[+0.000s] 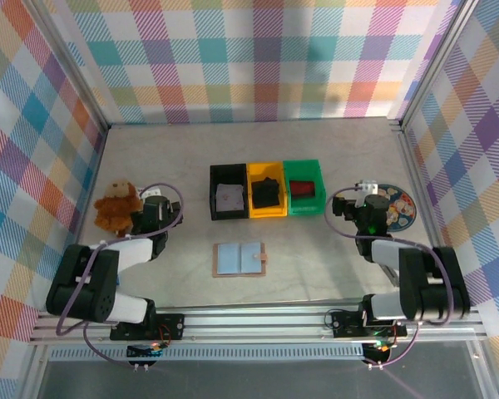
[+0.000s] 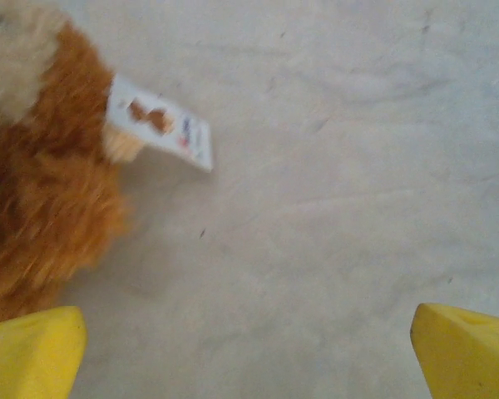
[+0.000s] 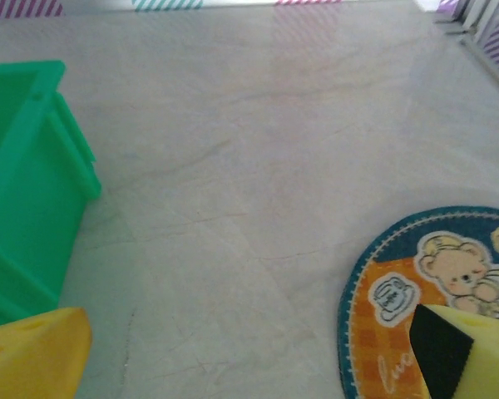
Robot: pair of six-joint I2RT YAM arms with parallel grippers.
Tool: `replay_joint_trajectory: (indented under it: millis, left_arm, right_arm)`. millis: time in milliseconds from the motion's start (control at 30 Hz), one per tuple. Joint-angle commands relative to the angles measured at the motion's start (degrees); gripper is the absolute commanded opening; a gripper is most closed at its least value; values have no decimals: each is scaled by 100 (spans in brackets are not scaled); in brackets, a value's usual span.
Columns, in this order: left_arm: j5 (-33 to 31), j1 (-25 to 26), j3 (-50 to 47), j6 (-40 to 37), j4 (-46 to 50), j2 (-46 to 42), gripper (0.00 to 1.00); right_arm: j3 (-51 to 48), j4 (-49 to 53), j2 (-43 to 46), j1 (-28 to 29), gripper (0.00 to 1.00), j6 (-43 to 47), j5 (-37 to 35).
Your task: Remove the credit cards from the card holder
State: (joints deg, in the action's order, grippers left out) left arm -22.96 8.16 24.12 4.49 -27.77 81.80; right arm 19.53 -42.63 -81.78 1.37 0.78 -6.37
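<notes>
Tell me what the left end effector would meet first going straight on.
Probably bare table; the plush toy lies just left of the left end effector's line, depth unclear.

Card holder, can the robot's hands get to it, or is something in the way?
Nothing visible is in the way. The card holder lies open on bare table. The left gripper is by the plush toy, the right gripper by the round mat, both open.

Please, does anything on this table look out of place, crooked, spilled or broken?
Nothing stands out. The card holder lies open and flat on the table, the black bin, yellow bin and green bin stand side by side in a straight row, and nothing is spilled.
</notes>
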Motion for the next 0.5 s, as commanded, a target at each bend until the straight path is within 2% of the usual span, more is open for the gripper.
replay_joint_trajectory:
  millis: [0,33,67,100,133,467]
  left_arm:
    - [639,-192,-212,-442,-2173,658,100]
    - [439,-164,-209,-525,-2669,996,99]
    - [502,-182,-135,-436,-2298,901,100]
    - [555,-207,-54,-384,-2026,809,100]
    - [530,-207,-130,-445,-2397,923,100]
    - [477,-166,-165,-449,-2374,864,100]
  right_arm:
    - [75,-1106,-654,-75,99,-173,496]
    - [274,-539,-507,-81,99,-363,122]
    - [249,-869,-652,-84,99,-383,-24]
    - [309,-522,-570,-74,99,-400,-31]
    - [332,-627,-605,-62,99,-381,-53]
    - [420,-402,-584,-32,99,-183,358]
